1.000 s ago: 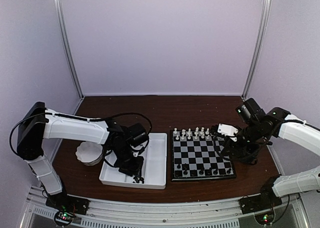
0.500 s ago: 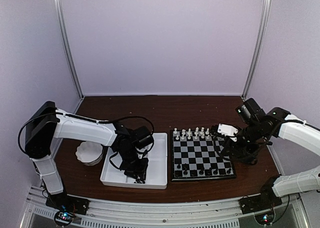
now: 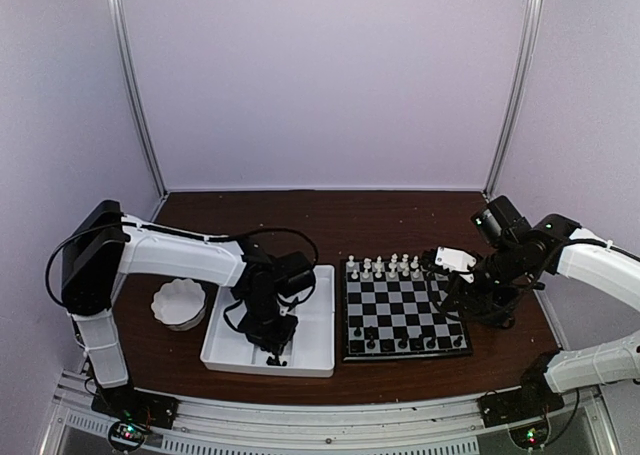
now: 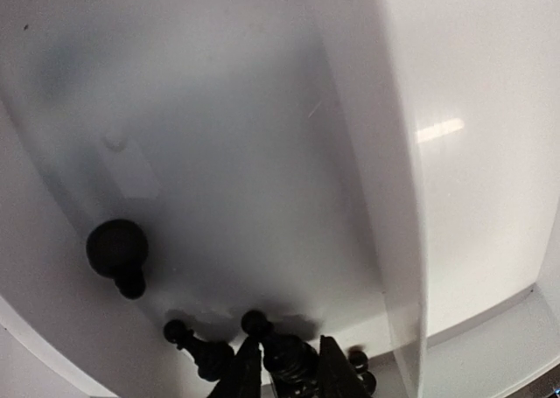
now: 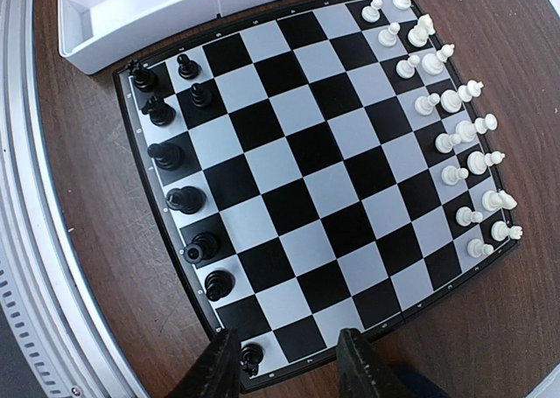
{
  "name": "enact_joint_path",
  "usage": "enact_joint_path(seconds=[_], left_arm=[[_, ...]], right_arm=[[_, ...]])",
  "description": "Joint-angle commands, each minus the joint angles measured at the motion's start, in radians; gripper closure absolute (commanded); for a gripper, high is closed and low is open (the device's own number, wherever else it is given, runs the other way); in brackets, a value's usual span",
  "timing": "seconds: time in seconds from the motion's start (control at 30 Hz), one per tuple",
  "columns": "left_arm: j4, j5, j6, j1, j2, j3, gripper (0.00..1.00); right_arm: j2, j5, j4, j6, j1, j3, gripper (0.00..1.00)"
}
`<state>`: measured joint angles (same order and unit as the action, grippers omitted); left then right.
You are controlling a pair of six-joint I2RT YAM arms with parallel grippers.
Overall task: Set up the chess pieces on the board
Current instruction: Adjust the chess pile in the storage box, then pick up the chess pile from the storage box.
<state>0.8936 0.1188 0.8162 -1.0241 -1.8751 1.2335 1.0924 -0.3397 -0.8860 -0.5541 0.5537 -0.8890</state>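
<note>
Step in hand: you look to be picking a black chessman [image 4: 278, 350] out of the white tray [image 4: 395, 197] with the left gripper [image 4: 286, 376], to carry it to the board [image 5: 306, 188].
Left jaws: narrowed to a slim gap with that piece between the fingers [image 4: 248, 373]. You cannot tell from these views whether the pads are already biting on it.
Right jaws: the right gripper [image 5: 287, 341] hangs by the board's right edge, parted about a square's width and empty (leave it parked there).
Pieces: the white chessmen [image 5: 455, 144] stand in two rows on the far side. The black chessmen on the board [image 5: 166, 157] line the near-side row with only a couple in front, so most black pawns seem left to place.
Loose in tray: a round-headed piece [image 4: 118, 254] lies apart to one side, another piece [image 4: 188, 341] lies just beside the fingers, and there is one more [image 4: 359, 367] by the divider.
How to do it well: close squarely on the body rather than the head, then lift straight up before you swing across.
Watch for: the neighbour beside the fingers could be nudged or pinched along, and a piece this small may twist in the pads.
Placing: come down upright over an empty square in black's second row.
</note>
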Motion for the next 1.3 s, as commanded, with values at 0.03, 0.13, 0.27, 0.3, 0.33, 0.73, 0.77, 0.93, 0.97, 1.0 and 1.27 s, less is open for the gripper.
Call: enact_joint_path(seconds=[0.03,0.13,0.27,0.3,0.33,0.73,0.77,0.93,0.97,1.0,1.27], left_arm=[[-0.004,-0.020,-0.105,0.041,-0.055,0.052,0.79],[-0.008,-0.042,-0.137,0.061,-0.062,0.071,0.81],[-0.014,-0.066,-0.183,0.066,-0.066,0.096,0.78],[-0.011,-0.071,-0.183,0.067,-0.067,0.098,0.75],[-0.008,-0.073,-0.181,0.066,-0.067,0.097,0.72],[0.024,-0.045,-0.107,0.066,-0.044,0.068,0.66],[0.028,-0.038,-0.104,0.066,-0.043,0.069,0.66],[0.027,-0.009,-0.063,0.057,-0.020,0.032,0.64],[0.027,-0.009,-0.060,0.054,-0.015,0.027,0.63],[0.027,-0.009,-0.056,0.051,-0.011,0.021,0.62],[-0.017,-0.007,-0.050,0.043,-0.017,-0.009,0.74]], right_arm=[[-0.003,-0.004,0.004,-0.003,-0.006,0.012,0.60],[-0.006,-0.003,0.004,-0.003,-0.006,0.012,0.60],[-0.006,0.000,0.006,-0.003,-0.008,0.013,0.60],[-0.006,0.001,0.006,-0.003,-0.008,0.013,0.60],[-0.006,0.001,0.006,-0.003,-0.008,0.013,0.60],[0.000,-0.002,0.006,-0.003,-0.009,0.013,0.60],[0.000,-0.003,0.006,-0.003,-0.009,0.013,0.60],[-0.003,-0.002,0.005,-0.003,-0.009,0.013,0.60],[-0.003,-0.002,0.006,-0.003,-0.009,0.013,0.60],[-0.003,-0.003,0.005,-0.003,-0.009,0.014,0.60],[-0.004,-0.008,0.006,-0.004,-0.009,0.012,0.60]])
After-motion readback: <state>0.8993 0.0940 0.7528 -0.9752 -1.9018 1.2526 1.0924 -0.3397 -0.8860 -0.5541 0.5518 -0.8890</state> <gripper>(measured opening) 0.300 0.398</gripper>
